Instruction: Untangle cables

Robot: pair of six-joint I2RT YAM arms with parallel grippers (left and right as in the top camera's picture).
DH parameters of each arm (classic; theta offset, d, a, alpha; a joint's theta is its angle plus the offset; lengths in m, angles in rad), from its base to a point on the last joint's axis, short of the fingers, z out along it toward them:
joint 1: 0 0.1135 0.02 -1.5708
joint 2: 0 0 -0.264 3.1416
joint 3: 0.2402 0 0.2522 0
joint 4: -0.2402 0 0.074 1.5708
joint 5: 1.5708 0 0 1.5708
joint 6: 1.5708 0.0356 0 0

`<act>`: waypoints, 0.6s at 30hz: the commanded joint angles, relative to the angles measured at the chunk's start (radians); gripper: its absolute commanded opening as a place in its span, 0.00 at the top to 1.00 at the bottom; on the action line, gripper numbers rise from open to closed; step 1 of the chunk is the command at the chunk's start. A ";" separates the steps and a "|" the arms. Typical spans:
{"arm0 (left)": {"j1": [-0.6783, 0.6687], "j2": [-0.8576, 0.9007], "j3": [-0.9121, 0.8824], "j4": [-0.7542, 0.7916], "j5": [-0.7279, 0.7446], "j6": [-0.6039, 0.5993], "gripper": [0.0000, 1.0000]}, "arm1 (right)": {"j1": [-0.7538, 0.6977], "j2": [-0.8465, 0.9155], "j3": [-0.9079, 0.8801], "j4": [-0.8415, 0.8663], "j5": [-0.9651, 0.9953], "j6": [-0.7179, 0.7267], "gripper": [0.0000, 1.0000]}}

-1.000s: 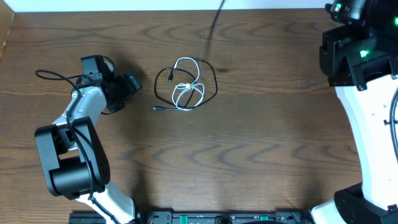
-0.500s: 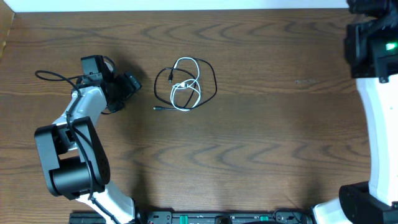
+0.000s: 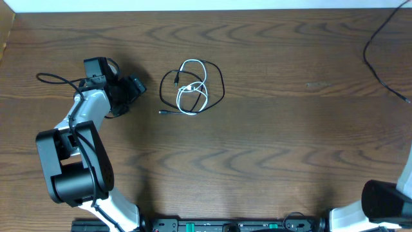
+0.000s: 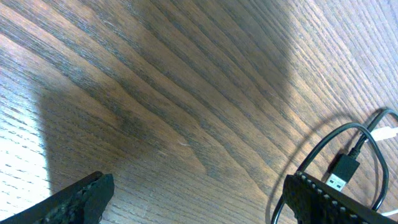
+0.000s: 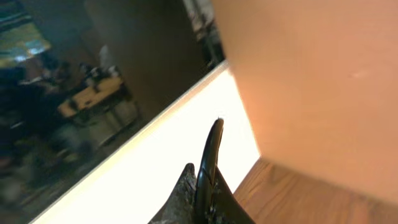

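The cables lie coiled together on the wooden table [image 3: 270, 148]. The black cable [image 3: 222, 87] makes the wider loop, and the white cable [image 3: 193, 64] is looped inside it. My left gripper [image 3: 133, 90] is open and empty, low over the table just left of the coil. In the left wrist view [image 4: 199, 208] the black cable's plug [image 4: 343, 172] and a bit of the white cable [image 4: 387, 133] lie by the right finger. My right gripper [image 5: 208, 180] is out of the overhead view. It is shut, far from the cables, with a thin black strip between its fingers.
A thicker black wire [image 3: 376, 61] crosses the overhead view's top right corner. The right arm's base [image 3: 386, 200] is at the bottom right. The left arm's own wire [image 3: 55, 77] lies at the far left. The right wrist view shows a tan wall [image 5: 311, 81].
Most of the right arm has moved out of the overhead view to the right, leaving only its base and a black wire there. The cables and the left arm have not moved.
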 commanded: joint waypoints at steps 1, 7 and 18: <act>0.002 0.011 -0.013 -0.003 -0.003 -0.003 0.07 | -0.026 0.041 0.009 -0.030 -0.238 0.166 0.99; 0.002 0.011 -0.013 -0.003 -0.003 -0.003 0.07 | -0.031 0.137 0.009 -0.118 -0.499 0.165 0.99; 0.002 0.011 -0.013 -0.003 -0.003 -0.003 0.08 | 0.048 0.274 0.009 -0.278 -0.894 -0.037 0.99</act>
